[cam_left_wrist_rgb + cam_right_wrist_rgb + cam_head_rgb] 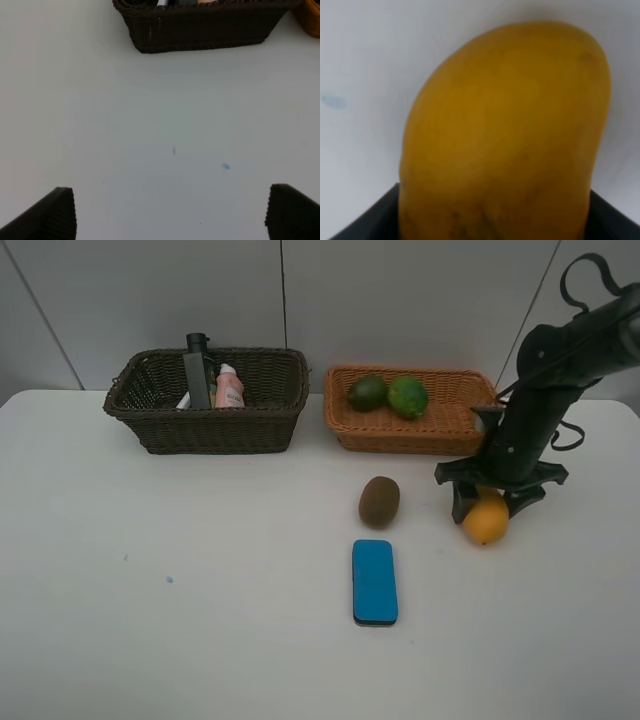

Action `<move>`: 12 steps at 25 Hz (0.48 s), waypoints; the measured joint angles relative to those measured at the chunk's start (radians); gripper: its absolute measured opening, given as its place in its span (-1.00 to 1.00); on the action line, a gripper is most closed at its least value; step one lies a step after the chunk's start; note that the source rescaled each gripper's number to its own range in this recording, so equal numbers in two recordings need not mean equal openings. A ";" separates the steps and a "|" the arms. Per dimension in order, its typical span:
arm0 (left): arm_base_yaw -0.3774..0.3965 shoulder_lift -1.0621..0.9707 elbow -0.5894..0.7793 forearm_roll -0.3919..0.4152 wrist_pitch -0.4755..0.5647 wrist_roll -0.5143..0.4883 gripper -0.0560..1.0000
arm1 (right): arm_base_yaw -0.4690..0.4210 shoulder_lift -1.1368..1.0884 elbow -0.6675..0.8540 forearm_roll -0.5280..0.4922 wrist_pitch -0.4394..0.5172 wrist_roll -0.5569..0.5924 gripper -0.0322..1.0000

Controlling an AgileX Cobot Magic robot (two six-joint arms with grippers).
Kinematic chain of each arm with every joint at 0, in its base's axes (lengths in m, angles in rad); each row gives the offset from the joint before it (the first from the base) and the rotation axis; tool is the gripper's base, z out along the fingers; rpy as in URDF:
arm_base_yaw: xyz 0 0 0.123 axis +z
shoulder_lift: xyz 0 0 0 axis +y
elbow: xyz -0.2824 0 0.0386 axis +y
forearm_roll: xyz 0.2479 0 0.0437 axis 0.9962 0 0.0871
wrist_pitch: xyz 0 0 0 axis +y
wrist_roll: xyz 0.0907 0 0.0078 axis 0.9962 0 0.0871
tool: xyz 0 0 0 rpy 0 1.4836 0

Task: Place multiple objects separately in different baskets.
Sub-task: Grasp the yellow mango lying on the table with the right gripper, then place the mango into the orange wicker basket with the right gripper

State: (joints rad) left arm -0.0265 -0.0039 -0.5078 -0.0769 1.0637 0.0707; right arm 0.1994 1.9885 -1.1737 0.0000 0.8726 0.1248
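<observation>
The orange-yellow mango point(487, 524) is gripped by the right jaws low at the white surface point(200, 570), just in front of the light orange-tan basket point(400, 435), in which two green round fruits point(407, 397) are seen. The left jaws are held wide open above the surface, near the dark brown basket point(200, 30).

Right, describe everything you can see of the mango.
The mango is orange-yellow, oval and slightly curved, with smooth matte skin that carries a few small dark specks in the right wrist view. It looks whole. It lies low on the white table, in front of the tan basket and beside the kiwi, apart from both. The right gripper straddles it from above, with a dark finger against each side.
</observation>
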 joint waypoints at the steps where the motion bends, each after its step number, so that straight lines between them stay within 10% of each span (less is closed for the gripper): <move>1: 0.000 0.000 0.000 0.000 0.000 0.000 0.88 | 0.005 -0.021 0.001 0.000 0.022 0.000 -0.24; 12: 0.000 0.000 0.000 0.000 0.000 0.000 0.88 | 0.039 -0.229 -0.090 0.000 0.125 0.000 -0.24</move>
State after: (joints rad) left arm -0.0265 -0.0039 -0.5078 -0.0769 1.0637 0.0707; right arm 0.2384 1.7595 -1.2633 0.0000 0.9980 0.1248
